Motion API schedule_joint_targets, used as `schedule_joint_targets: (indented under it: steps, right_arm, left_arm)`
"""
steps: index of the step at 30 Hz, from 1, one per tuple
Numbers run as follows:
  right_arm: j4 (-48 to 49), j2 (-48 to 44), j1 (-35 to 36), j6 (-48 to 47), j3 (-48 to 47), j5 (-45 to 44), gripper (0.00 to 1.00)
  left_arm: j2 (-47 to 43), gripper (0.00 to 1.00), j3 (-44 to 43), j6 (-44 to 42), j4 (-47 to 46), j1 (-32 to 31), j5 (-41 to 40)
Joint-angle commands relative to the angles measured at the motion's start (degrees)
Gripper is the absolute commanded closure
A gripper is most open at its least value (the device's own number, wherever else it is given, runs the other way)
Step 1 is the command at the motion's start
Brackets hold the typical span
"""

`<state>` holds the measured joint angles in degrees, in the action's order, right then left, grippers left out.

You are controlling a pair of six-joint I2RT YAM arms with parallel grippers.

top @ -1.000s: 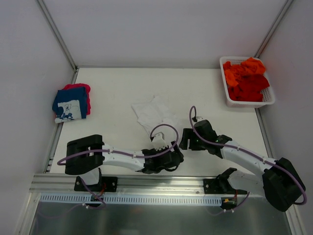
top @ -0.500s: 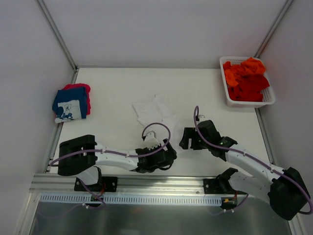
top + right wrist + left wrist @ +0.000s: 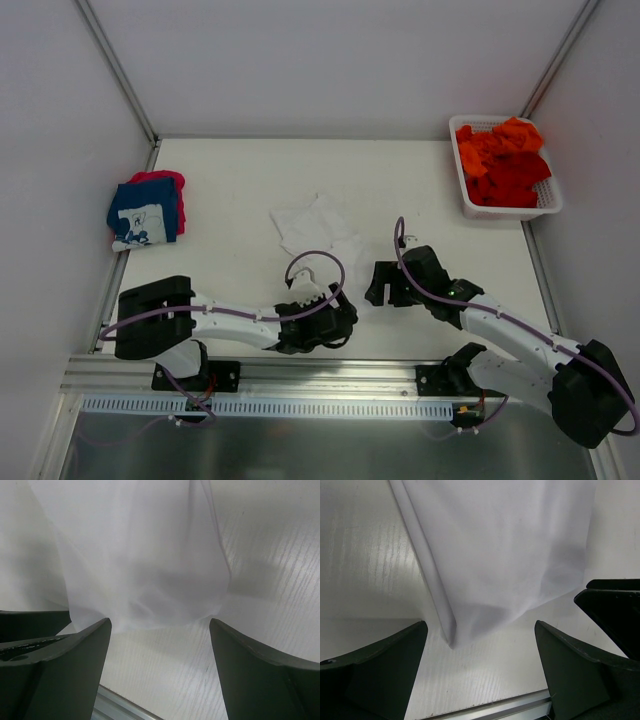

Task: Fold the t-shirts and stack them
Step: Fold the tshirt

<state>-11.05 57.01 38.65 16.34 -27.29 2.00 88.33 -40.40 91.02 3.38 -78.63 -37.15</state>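
Note:
A plain white t-shirt (image 3: 318,230) lies crumpled and partly folded at the table's middle. Its near edge fills the left wrist view (image 3: 505,545) and the right wrist view (image 3: 140,555). My left gripper (image 3: 335,298) (image 3: 480,630) is open just short of the shirt's near left corner, holding nothing. My right gripper (image 3: 374,290) (image 3: 160,625) is open beside it at the near right corner, also with nothing in it. A folded navy t-shirt with white print (image 3: 143,212) rests on a pink-red one (image 3: 165,180) at the far left. Orange and red t-shirts (image 3: 505,165) fill the basket.
The white lattice basket (image 3: 548,205) stands at the back right corner. White walls close in the table on three sides. A metal rail (image 3: 300,375) runs along the near edge, just behind both grippers.
My left gripper moved a little to the left at the white shirt's near part. My right gripper opened a little wider and shifted slightly. The shirt's near part has settled back onto the table.

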Motion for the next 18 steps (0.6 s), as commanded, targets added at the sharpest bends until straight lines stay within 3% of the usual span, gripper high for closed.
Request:
schedule_joint_targets:
  steps: [1,9,18]
  right_arm:
    - [0.85,-0.32,0.37,0.45,0.22,-0.07,0.16]
    - [0.77,-0.41,0.28,0.54,0.48,-0.07,0.16]
    - [0.24,-0.85,0.28,0.19,0.57,-0.51,0.16]
  left_arm:
    - [3.68,0.07,0.33,-0.67,7.87,0.58,2.34]
    - [5.09,0.07,-0.74,-4.54,0.76,0.58,3.57]
    - [5.80,0.07,2.43,-2.61,-5.91,0.58,6.73]
